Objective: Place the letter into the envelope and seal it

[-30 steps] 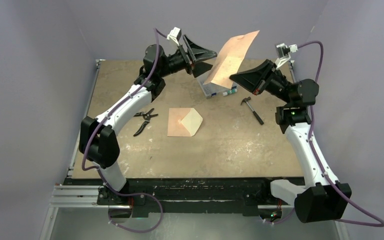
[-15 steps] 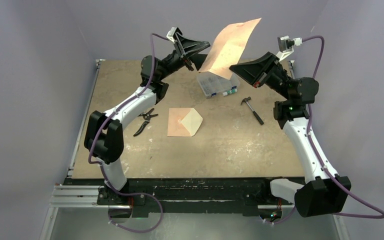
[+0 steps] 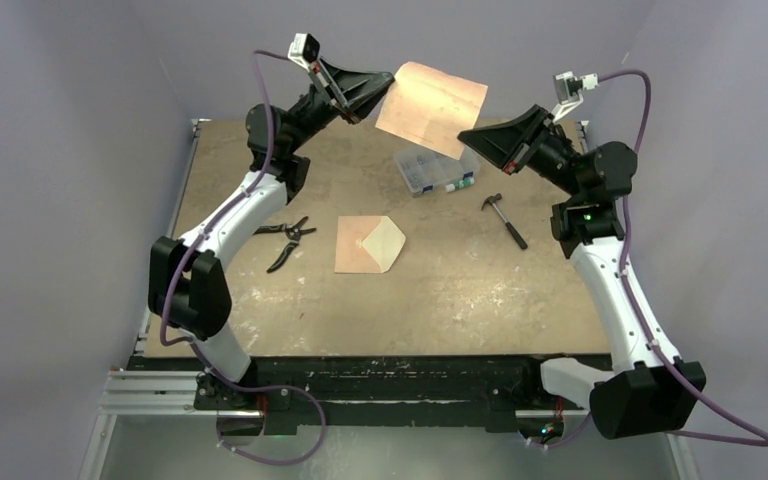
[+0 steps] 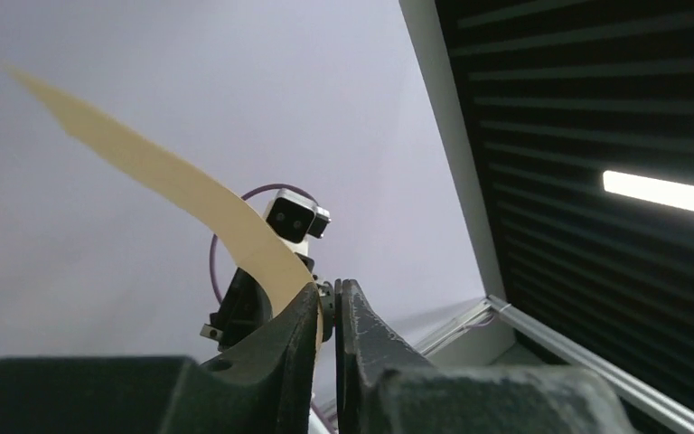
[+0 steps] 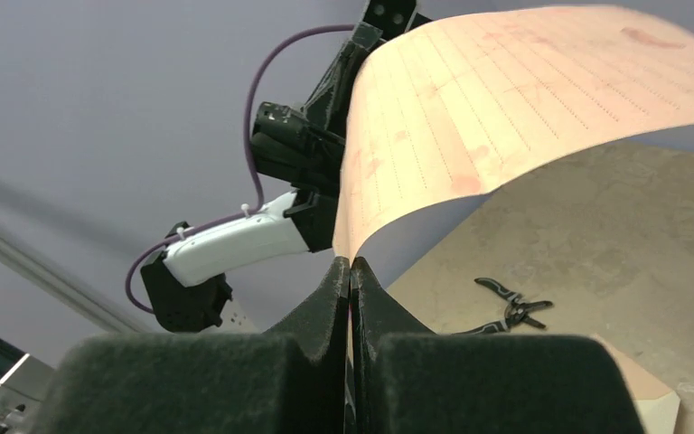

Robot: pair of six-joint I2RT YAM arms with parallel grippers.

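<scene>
**Q:** What have your grippers got hold of?

**A:** My left gripper (image 3: 387, 84) is closing on one edge and my right gripper (image 3: 465, 133) pinches another edge of the letter (image 3: 432, 108), which hangs in the air high above the table (image 3: 460, 300). The right wrist camera shows my black jaws closed down to the thickness of the paper, with no gap showing.

**Q:** What is the sheet like?

**A:** It is thin salmon-tan paper, four-sided, and it bows in a soft arc between my two grippers. From my right wrist I can see faint dotted rulings and reddish blotches on its face. From my left wrist it is nearly edge-on, a curling tan ribbon.

**Q:** And the envelope?

**A:** The envelope (image 3: 368, 244) lies flat near the middle of the scuffed brown table, well apart from the letter. Its pointed flap is open toward the right and shows a paler cream face. Black-handled pliers (image 3: 288, 240) lie to its left and a small hammer (image 3: 506, 220) to its right. A clear plastic box (image 3: 435, 170) sits farther back, below the sheet.
</scene>
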